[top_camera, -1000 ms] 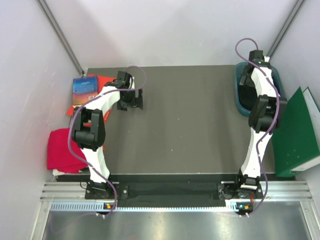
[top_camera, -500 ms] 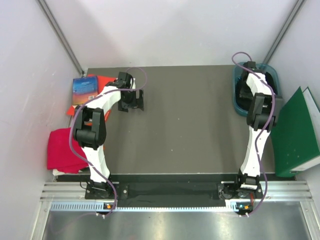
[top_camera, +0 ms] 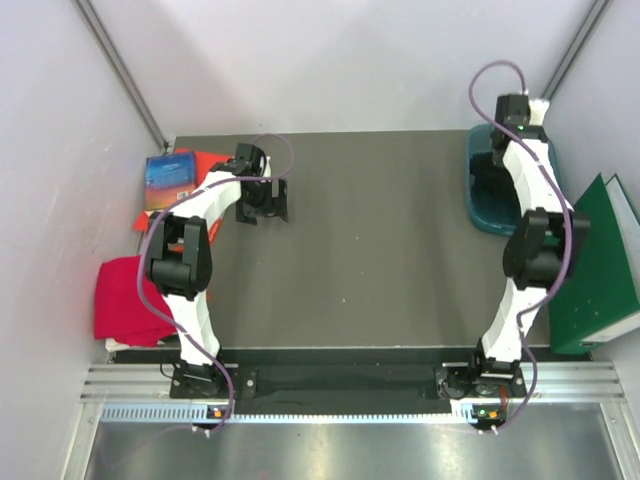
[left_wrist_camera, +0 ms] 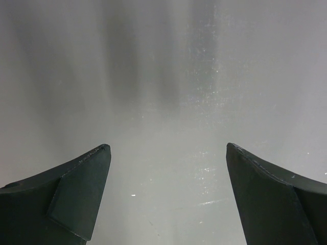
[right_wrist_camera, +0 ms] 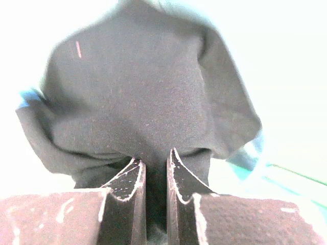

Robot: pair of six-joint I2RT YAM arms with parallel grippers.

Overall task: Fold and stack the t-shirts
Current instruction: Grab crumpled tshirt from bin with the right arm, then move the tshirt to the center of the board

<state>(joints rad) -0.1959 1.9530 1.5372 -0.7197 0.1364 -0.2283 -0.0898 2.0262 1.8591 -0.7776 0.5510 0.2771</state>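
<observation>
The black shirt (right_wrist_camera: 148, 92) was bunched at the teal bin (top_camera: 480, 215) in the far right corner, pinched by the right gripper (right_wrist_camera: 153, 158), that arm stretched forward. The pink shirt (top_camera: 120, 300) lay folded at the table's left edge. The left gripper (top_camera: 265, 200) hovered over the table with its fingers spread wide.

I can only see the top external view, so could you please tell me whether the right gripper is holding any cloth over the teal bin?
Observer: Yes. In the right wrist view the right gripper is shut on a fold of the black t-shirt.
Operator: Thank you. Is the cloth really between the fingertips?
Observer: It is. A pinch of it sits between the fingers, which are nearly together.
Operator: And may I ask about the left gripper?
Observer: In the left wrist view the left gripper is wide open and holds nothing.
</observation>
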